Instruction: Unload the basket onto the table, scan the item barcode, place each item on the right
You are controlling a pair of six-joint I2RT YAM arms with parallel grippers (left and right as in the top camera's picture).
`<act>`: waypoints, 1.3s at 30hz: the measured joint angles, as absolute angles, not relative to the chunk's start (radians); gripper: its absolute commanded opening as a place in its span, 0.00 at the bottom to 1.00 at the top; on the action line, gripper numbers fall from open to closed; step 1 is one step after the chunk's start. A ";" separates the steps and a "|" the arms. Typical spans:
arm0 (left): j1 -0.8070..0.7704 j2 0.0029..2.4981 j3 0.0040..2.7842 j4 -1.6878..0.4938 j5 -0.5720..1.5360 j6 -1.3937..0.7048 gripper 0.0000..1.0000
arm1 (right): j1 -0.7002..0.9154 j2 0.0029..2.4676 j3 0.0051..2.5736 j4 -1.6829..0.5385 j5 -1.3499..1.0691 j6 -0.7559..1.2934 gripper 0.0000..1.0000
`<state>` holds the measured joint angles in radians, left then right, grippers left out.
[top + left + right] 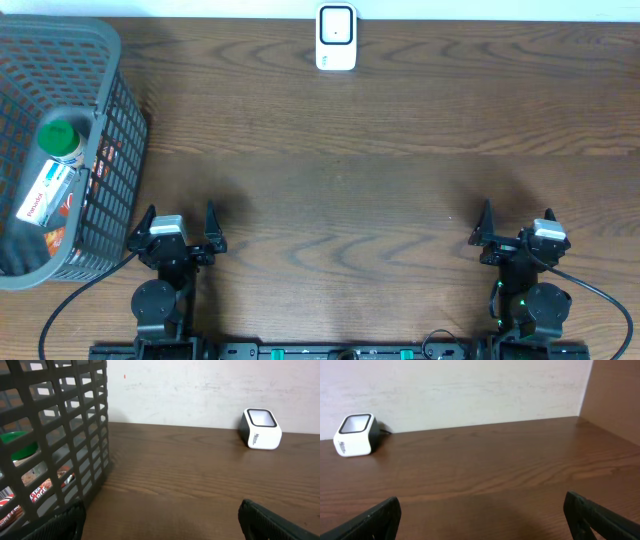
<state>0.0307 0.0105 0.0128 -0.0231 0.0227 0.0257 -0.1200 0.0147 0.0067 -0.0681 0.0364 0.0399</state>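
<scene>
1. The table (400,150) is dark wood. The basket stands at its far left, the scanner at the middle of the far edge, and both arms along the near edge.
2. The basket (118,140) is grey mesh with tall walls. Its right wall is just beside the left gripper, so I judge any reach has to go up and over the rim.
3. The bottle (56,138), the item to scan, lies inside the basket, left of and slightly beyond the left jaws. Its long axis is upright, with the green cap (57,137) on top and the base below. The white label (40,200) carries red writing too small to read.
4. Red-and-white packets (47,487) show through the mesh. Their lettering is cut up by the bars and cannot be made out.
5. The scanner (336,37) is white, its window facing up and toward the arms. A small dark mark on its front is illegible.
6. The left gripper (180,212) is released, spread wide and holding nothing. It is much the nearer arm to the bottle.
7. The right gripper (517,212) is likewise spread and empty, well apart from the basket.
</scene>
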 measured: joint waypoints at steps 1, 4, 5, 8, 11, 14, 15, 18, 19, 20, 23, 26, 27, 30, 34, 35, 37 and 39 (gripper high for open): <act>0.031 0.010 0.013 -0.023 0.023 0.026 0.98 | -0.115 0.015 0.007 -0.068 0.038 0.040 0.99; 0.031 0.010 0.013 -0.023 0.023 0.026 0.98 | -0.078 0.015 0.007 -0.068 0.034 0.040 0.99; 0.031 0.010 0.013 -0.023 0.023 0.026 0.98 | -0.072 0.015 0.007 -0.068 0.034 0.040 0.99; 0.031 0.010 0.013 -0.023 0.023 0.026 0.98 | -0.070 0.015 0.007 -0.068 0.034 0.040 0.99; 0.031 0.010 0.013 -0.023 0.023 0.026 0.98 | -0.070 0.015 0.007 -0.068 0.034 0.040 0.99; 0.031 0.010 0.013 -0.023 0.023 0.026 0.98 | -0.070 0.015 0.007 -0.068 0.035 0.040 0.99; 0.031 0.010 0.013 -0.023 0.023 0.026 0.98 | -0.070 0.015 0.007 -0.068 0.034 0.040 0.99; 0.031 0.010 0.013 -0.023 0.023 0.026 0.98 | -0.070 0.015 0.007 -0.068 0.034 0.040 0.99; 0.031 0.010 0.013 -0.023 0.023 0.026 0.98 | -0.070 0.015 0.007 -0.068 0.034 0.040 0.99; 0.031 0.010 0.013 -0.023 0.023 0.026 0.98 | -0.070 0.015 0.007 -0.068 0.034 0.040 0.99; 0.031 0.010 0.013 -0.023 0.023 0.026 0.98 | -0.070 0.015 0.007 -0.068 0.034 0.040 0.99; 0.031 0.010 0.013 -0.023 0.023 0.026 0.98 | -0.070 0.015 0.007 -0.068 0.035 0.040 0.99; 0.031 0.010 0.013 -0.023 0.023 0.026 0.98 | -0.070 0.015 0.007 -0.068 0.035 0.040 0.99; 0.031 0.010 0.013 -0.023 0.023 0.026 0.98 | -0.070 0.015 0.007 -0.068 0.034 0.040 0.99; 0.031 0.010 0.013 -0.023 0.023 0.026 0.98 | -0.070 0.015 0.007 -0.068 0.035 0.040 0.99; 0.031 0.010 0.013 -0.023 0.023 0.026 0.98 | -0.070 0.015 0.007 -0.068 0.035 0.040 0.99; 0.031 0.010 0.013 -0.016 0.028 0.021 0.98 | -0.070 0.015 0.007 -0.068 0.034 0.040 0.99; 0.031 0.010 0.013 -0.003 0.090 0.009 0.98 | -0.070 0.015 0.007 -0.068 0.035 0.040 0.99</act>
